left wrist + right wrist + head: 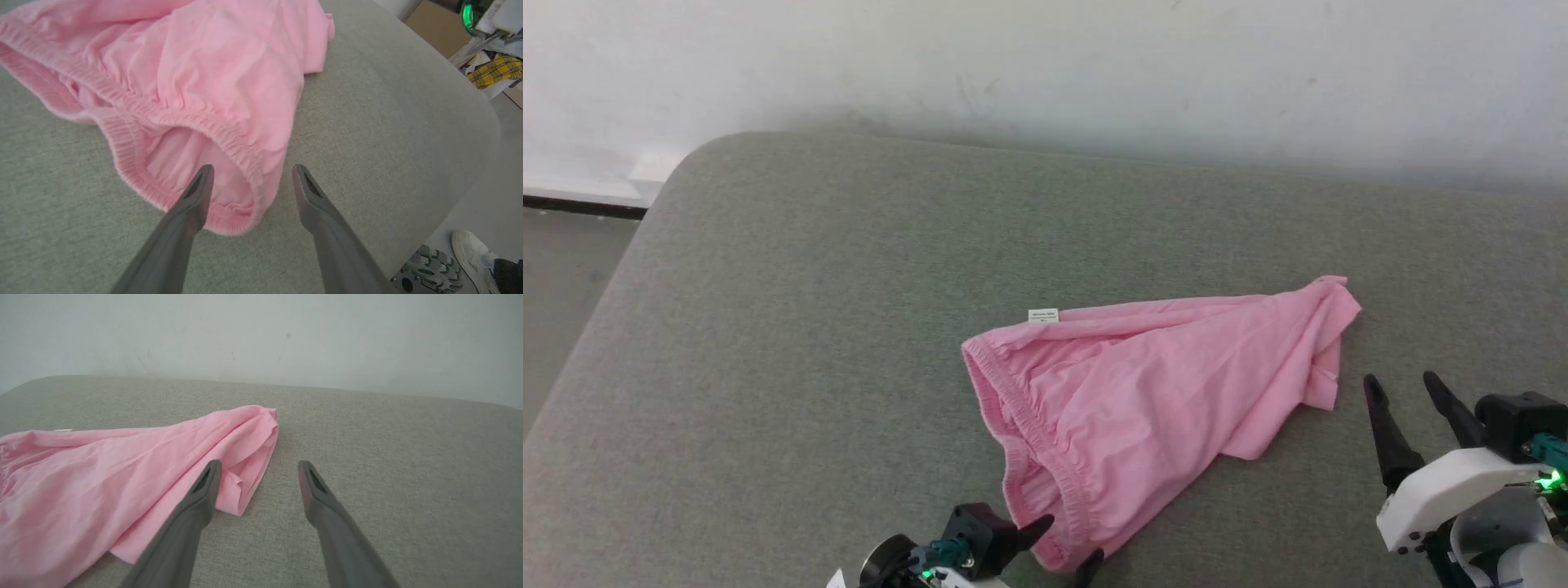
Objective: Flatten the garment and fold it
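The garment [1143, 400] is a light pink thin cloth lying crumpled on the grey cushion [792, 327], its gathered waistband toward the left and a small white tag [1043, 315] at its far edge. My left gripper [1070, 539] stands open at the bottom edge, its fingers straddling the near corner of the waistband [241, 163]; in the left wrist view the gripper [251, 173] holds nothing. My right gripper [1401, 382] is open at the lower right, just right of the garment's hem. In the right wrist view that gripper [259, 467] is empty beside the hem fold [245, 457].
A pale wall [1045, 73] runs behind the cushion. The cushion's rounded left corner drops to the floor [564, 278]. In the left wrist view, a person's white shoe [474, 255], a robot wheel [429, 277] and yellow plaid cloth [496, 69] lie beyond the cushion's edge.
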